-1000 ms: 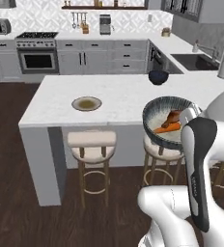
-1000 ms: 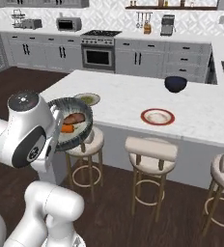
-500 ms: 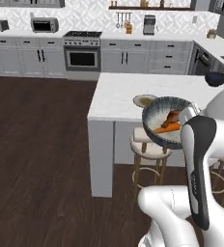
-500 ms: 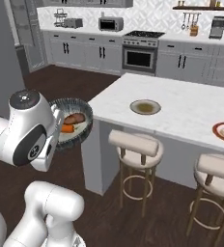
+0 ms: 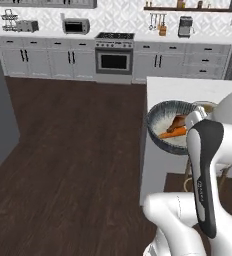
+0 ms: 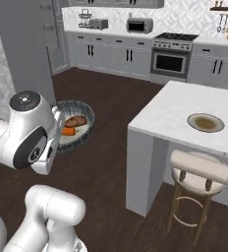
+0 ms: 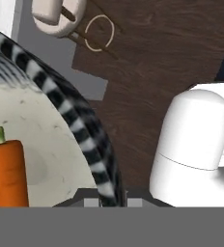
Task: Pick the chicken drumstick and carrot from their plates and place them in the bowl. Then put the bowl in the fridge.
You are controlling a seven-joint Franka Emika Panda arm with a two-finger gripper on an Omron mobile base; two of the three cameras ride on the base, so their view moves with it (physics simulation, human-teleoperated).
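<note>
Bowl (image 5: 169,126) held up in the air off the end of the island counter (image 6: 185,110), over dark wood floor (image 5: 73,150); dark mottled rim (image 7: 85,130) gripped at its near edge; gripper (image 7: 110,200) at the very bottom of the hand view, one tip either side of that rim, pinching it between them. Carrot (image 5: 172,133) lying inside on the pale inner surface, green stub pointing towards the far rim in the hand view; chicken drumstick (image 6: 75,121) lying just beside the carrot, the two close enough to seem touching, exact contact hard to tell. Seen from the right base view, bowl tilted slightly, inside facing the camera, just beside the arm's big round joint.

Greenish-grey plate (image 6: 205,122) with brownish centre resting on the island counter, near its front edge, well apart from the bowl. Pale cushioned stool (image 6: 199,171) tucked under that same edge, below the plate. Grey fridge (image 6: 25,47) standing tall at the left of the right base view, doors closed as far as visible, well apart from the bowl. Back wall lined with grey cabinets, an oven (image 5: 114,61), a toaster oven (image 5: 76,26) on the back worktop.
</note>
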